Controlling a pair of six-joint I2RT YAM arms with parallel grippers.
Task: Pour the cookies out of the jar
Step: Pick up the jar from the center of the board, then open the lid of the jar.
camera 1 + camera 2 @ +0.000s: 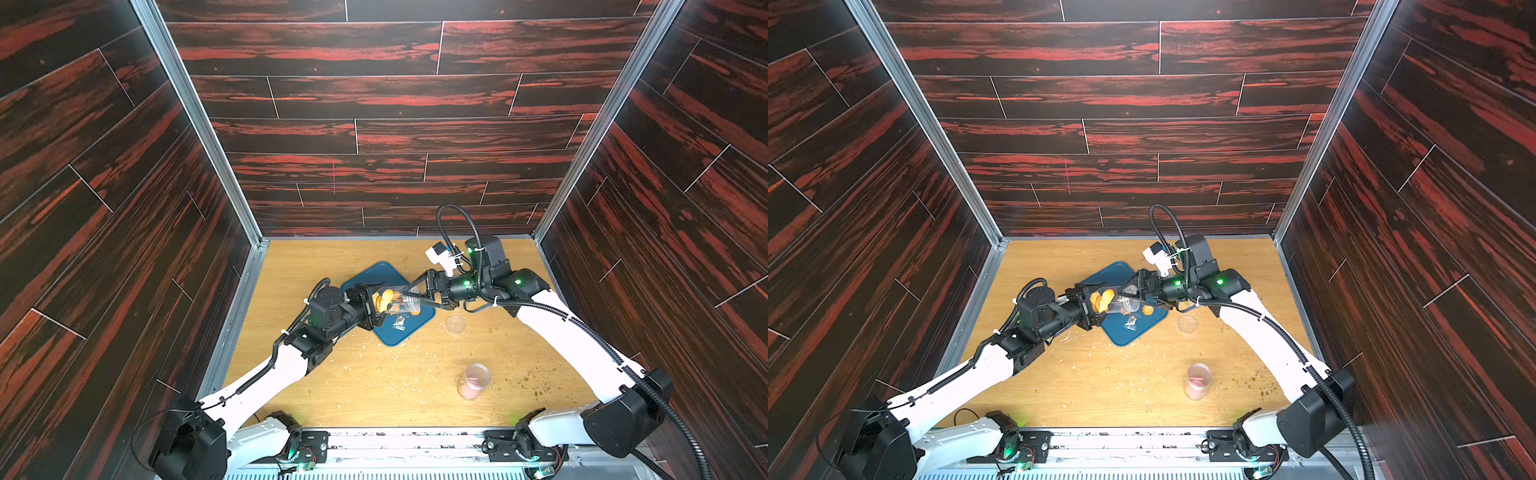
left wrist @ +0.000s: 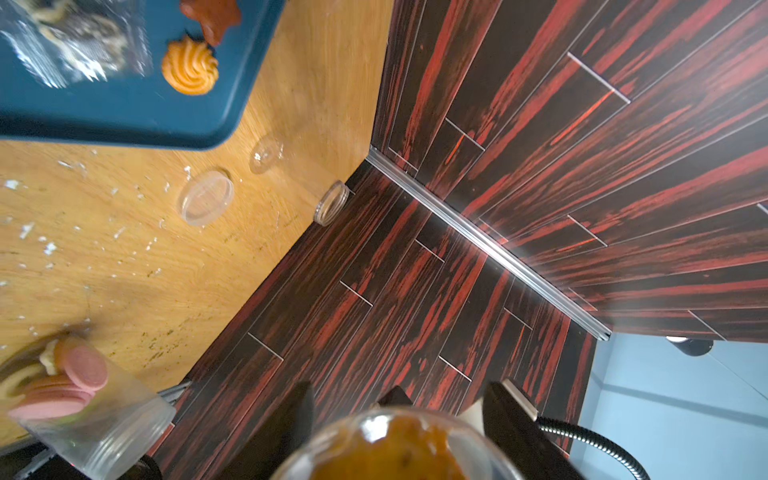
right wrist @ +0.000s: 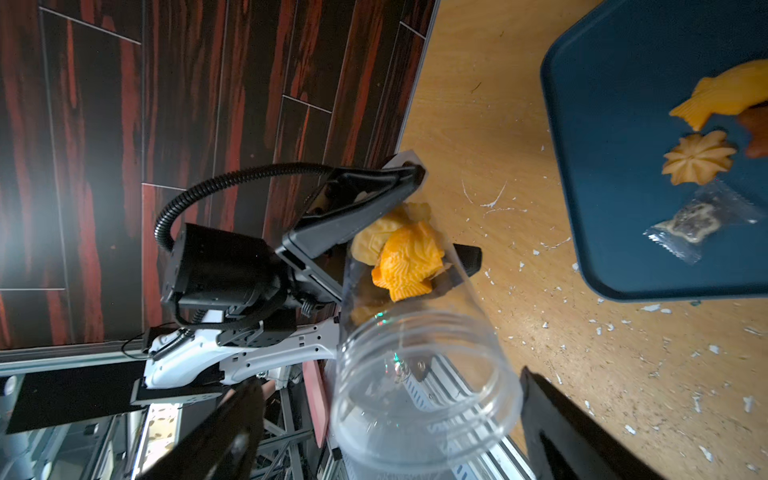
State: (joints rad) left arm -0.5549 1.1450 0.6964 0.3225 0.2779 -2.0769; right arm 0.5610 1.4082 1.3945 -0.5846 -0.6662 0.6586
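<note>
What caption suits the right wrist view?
Left gripper holds the open jar sideways; cookies inside, others on the blue tray.

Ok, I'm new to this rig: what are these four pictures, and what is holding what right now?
Two white robot arms with two-finger grippers work over a wooden table. Two pictures look down from one overhead camera head and are almost the same. The other two come from a camera on each arm's wrist.

The left gripper is shut on the base end of a clear jar, held on its side above a blue tray. Cookies sit bunched at that end. The right gripper stands open around the jar's mouth.

On the tray lie a swirl cookie, a few others and a small clear packet. On the table are a clear lid, a second jar of pink rounds, and crumbs.
</note>
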